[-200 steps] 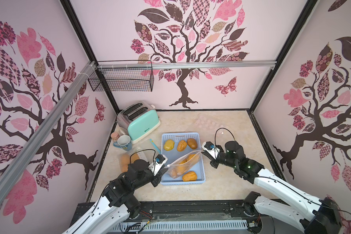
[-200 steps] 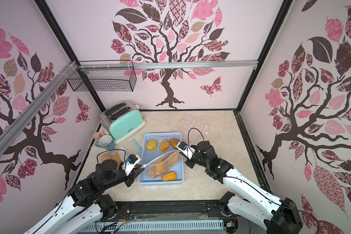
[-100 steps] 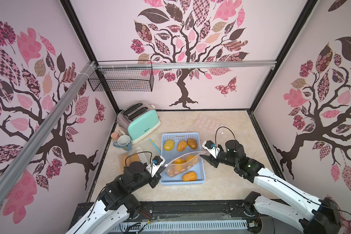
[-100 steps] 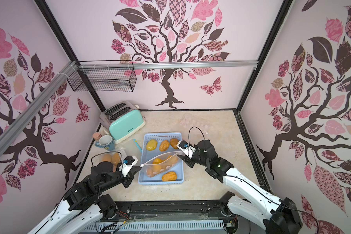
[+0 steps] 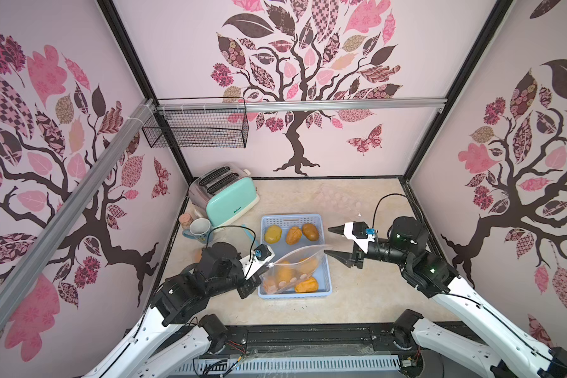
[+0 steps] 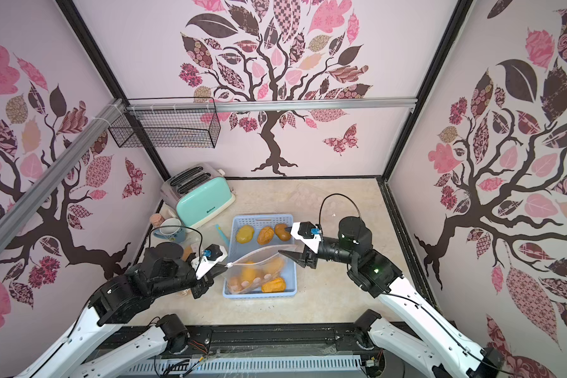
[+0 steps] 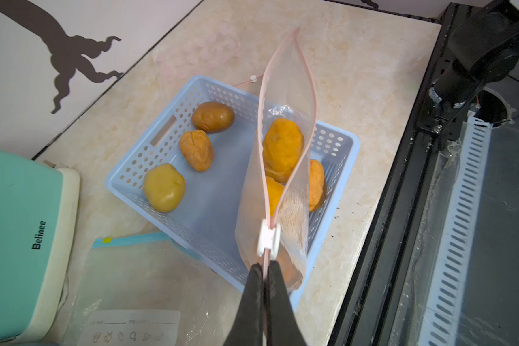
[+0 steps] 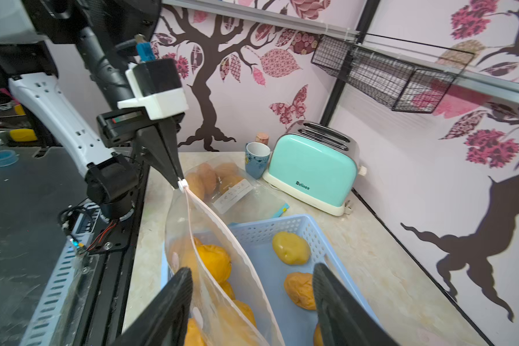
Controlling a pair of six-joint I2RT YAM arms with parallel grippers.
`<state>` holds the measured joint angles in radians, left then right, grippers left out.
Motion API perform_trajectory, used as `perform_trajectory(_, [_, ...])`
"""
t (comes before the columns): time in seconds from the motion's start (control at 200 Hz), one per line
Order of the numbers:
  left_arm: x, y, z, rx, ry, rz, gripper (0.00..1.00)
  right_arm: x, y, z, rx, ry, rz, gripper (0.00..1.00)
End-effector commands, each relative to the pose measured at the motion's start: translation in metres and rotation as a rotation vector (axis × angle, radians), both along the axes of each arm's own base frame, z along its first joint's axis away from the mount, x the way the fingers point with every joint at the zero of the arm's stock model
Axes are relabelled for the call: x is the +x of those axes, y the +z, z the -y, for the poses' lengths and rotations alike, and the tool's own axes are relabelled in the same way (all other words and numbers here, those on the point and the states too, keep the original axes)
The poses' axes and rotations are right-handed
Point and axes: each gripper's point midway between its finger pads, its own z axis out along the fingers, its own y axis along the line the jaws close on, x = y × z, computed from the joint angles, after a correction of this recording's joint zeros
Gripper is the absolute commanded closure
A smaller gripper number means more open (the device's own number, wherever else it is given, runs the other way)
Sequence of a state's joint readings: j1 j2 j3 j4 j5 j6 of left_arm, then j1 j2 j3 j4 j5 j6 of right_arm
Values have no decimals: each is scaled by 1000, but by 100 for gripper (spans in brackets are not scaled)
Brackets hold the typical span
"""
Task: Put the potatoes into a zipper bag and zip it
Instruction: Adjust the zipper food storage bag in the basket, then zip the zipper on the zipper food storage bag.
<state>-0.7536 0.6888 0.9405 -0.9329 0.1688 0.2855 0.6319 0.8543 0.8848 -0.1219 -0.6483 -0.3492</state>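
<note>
The left gripper (image 7: 264, 265) is clenched on the corner of the zipper bag (image 7: 253, 209), its 2 black jaws pressed flat together just behind the white plastic slider (image 7: 268, 238). From that pinch the bag's pink-edged mouth runs straight away toward the right gripper (image 5: 327, 241), whose jaws stand spread and grasp nothing. In both top views the far corner of the mouth lies between them. So the seam's long axis spans the 2 grippers, slider at the left end, and the lips gape in the middle.

The film is thin, clear and slack. Several orange, wrinkled potatoes (image 7: 282, 143) sag inside it, down in the perforated blue basket (image 5: 292, 216). 3 loose ones (image 7: 197, 149) sit at the basket's far end, and a 4th rests against the bag's side.
</note>
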Motion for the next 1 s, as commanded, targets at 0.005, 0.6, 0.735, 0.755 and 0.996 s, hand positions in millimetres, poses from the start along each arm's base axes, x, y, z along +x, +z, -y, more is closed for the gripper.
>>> perform_trajectory(0.005, [-11,8,11,-45,-82,-18,100,-13,-5,-19,27,143,-65,38])
perform_trajectory(0.6, [-15,-3,18,-53,-114,-56,100,-33,-59,-116,-85,381,-41,45])
perform_trajectory(0.735, [-14,-5,20,-50,-116,-68,100,-37,-65,-129,-103,397,-45,50])
perform_trajectory(0.755, [-14,-5,20,-51,-116,-68,100,-38,-67,-130,-107,403,-46,51])
perform_trajectory(0.996, [-14,1,24,-75,-128,-61,100,-37,-76,-141,-130,408,-50,64])
